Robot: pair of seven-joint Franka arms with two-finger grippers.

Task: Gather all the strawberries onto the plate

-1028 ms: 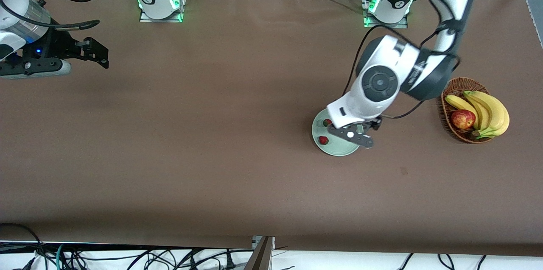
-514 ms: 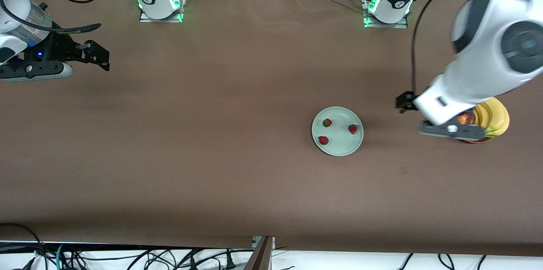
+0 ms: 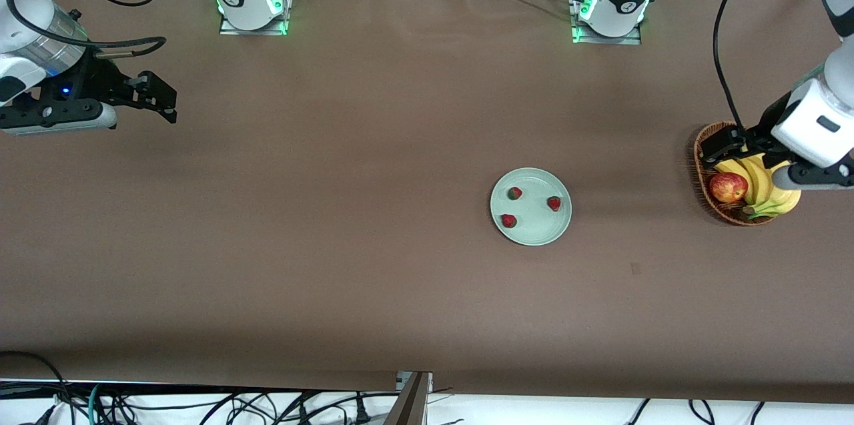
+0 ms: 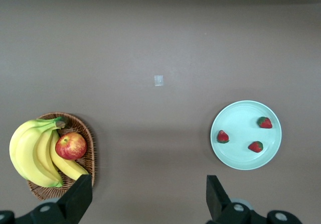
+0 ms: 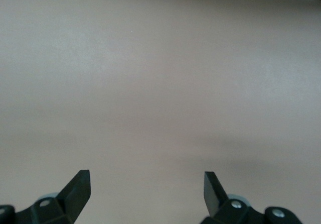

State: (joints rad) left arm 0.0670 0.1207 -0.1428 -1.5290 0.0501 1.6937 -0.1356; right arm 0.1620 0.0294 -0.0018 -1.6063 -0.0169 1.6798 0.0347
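Observation:
The pale green plate (image 3: 534, 231) lies on the brown table, toward the left arm's end. Three strawberries rest on it, apart from each other: one (image 3: 514, 193), a second (image 3: 554, 203) and a third (image 3: 509, 220). The left wrist view shows the same plate (image 4: 241, 118) and berries (image 4: 222, 136) (image 4: 265, 122) (image 4: 256, 146). My left gripper (image 3: 734, 143) (image 4: 148, 184) hangs open and empty high up, over the basket's edge. My right gripper (image 3: 157, 95) (image 5: 145, 179) waits open and empty over bare table at the right arm's end.
A brown wicker basket (image 3: 700, 151) (image 4: 88, 138) holds a red apple (image 3: 728, 187) (image 4: 70, 146) and a bunch of bananas (image 3: 774, 201) (image 4: 30, 148), at the left arm's end of the table. A small pale mark (image 4: 159, 80) sits on the cloth.
My left arm has swung up and away from over the plate to the basket's end of the table, uncovering the third strawberry on the plate. The right gripper has drifted only slightly.

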